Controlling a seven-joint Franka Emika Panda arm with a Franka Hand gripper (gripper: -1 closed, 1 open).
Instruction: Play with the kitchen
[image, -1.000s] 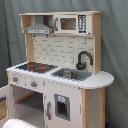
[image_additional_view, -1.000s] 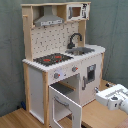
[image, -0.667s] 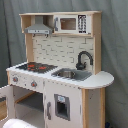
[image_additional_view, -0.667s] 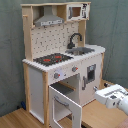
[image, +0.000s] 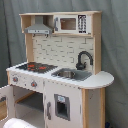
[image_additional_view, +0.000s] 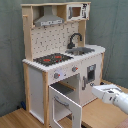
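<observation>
The kitchen of pale wood and white panels shows in both exterior views. It has a black-red stovetop, a grey sink, a black faucet and a grey hood. Its oven door hangs open, swung out in front of the oven opening. My white gripper hovers low at the second exterior view's right, pointing toward the oven opening, close to the open door and apart from it. In the first exterior view the open door is at the left edge.
A wooden floor lies under the kitchen, and a grey-green curtain hangs behind it. A small microwave sits in the upper shelf. A rounded counter end sticks out beside the sink. A white rounded shape lies at the first exterior view's bottom left.
My gripper has edged a little toward the oven opening in the second exterior view. The kitchen and its door have not moved.
</observation>
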